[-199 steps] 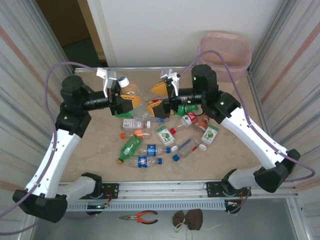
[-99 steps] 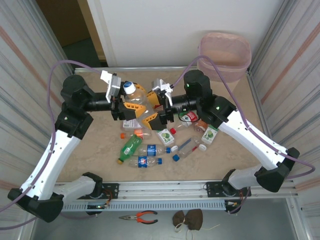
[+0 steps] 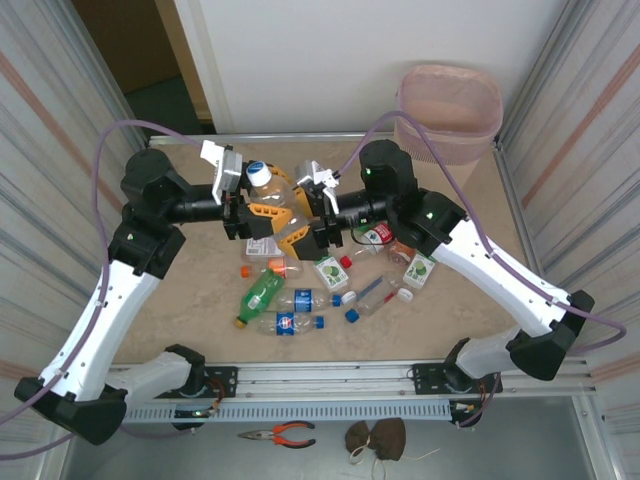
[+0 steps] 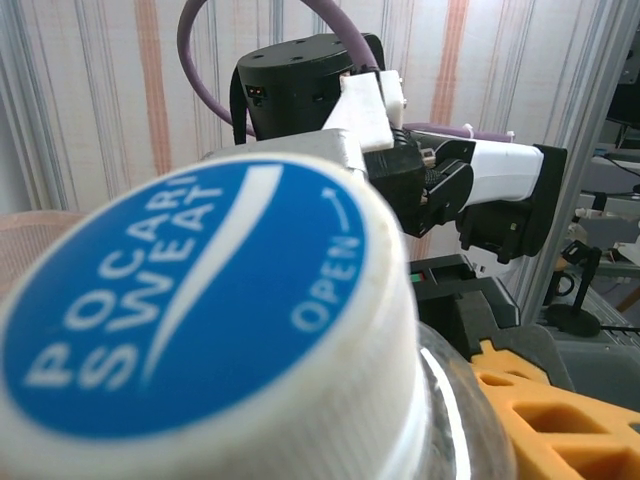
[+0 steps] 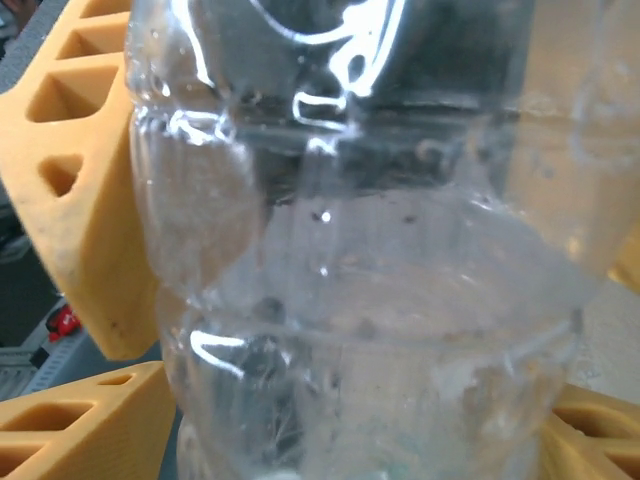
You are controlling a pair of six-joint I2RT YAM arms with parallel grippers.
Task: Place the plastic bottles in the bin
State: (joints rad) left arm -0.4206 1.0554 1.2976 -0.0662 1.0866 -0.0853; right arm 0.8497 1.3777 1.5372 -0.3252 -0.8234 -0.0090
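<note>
A clear bottle with a blue-and-white cap (image 3: 258,172) hangs over the back of the table, upright and a little tilted. My left gripper (image 3: 266,207) is shut on it below the cap (image 4: 200,320), and one orange finger (image 4: 565,400) shows beside the clear shoulder. From the right, my right gripper (image 3: 303,218) has its orange fingers (image 5: 90,430) pressed on both sides of the bottle's body (image 5: 370,280). Several more plastic bottles (image 3: 262,290) lie on the table under the arms. The pale pink bin (image 3: 497,108) stands at the back right corner.
Loose bottles spread from a blue-labelled one (image 3: 290,322) at the front to a red-labelled one (image 3: 377,238) under my right arm. Orange-handled pliers (image 3: 283,433) lie in front of the rail. Corrugated walls (image 3: 50,120) close in both sides.
My right gripper moved left to the bottle held by my left gripper and narrowed its jaws around the body. My left gripper carried the bottle slightly right, then held still.
</note>
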